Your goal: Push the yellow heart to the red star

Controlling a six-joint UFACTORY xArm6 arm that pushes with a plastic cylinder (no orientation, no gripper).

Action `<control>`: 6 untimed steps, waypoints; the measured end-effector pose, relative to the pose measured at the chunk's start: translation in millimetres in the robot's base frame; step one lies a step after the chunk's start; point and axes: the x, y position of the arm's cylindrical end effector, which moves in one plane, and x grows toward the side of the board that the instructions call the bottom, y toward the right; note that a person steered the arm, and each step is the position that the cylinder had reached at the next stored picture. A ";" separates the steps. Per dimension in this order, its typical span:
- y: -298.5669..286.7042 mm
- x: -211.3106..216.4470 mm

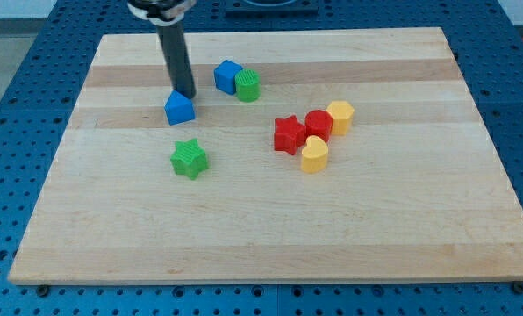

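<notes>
We look down on a pale wooden desk (pixel 270 237), a board lying on a blue perforated base (pixel 16 53). Our arm carries no tool that could open, close or grip; it ends in a straight dark rod (pixel 175 57) coming down from the view's top. My tip (pixel 185 94) sits at the upper right edge of a blue block with a peaked top (pixel 179 108), at about 1 o'clock from it, touching or just beside it.

At 3 o'clock from the tip, near it, a blue cube (pixel 227 76) and a green rounded block (pixel 247 85) stand touching each other, the green one on the cube's 3 o'clock side. At 6 o'clock from the peaked blue block, near but apart, lies a green star (pixel 189 159).

The remaining four blocks cluster right of the board's centre, well apart from the tip. The red star (pixel 289 134) is the leftmost. Touching it at 2 o'clock is a red rounded block (pixel 318 124), and touching that at 2 o'clock is a yellow block (pixel 340 116) whose exact shape we cannot make out. The yellow heart (pixel 314 154) lies at 4 o'clock from the red star, touching or just beside it, and directly at 6 o'clock from the red rounded block.
</notes>
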 end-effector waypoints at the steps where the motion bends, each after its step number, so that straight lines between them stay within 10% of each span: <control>1: 2.8 -17.1; 6: 54.5 6.2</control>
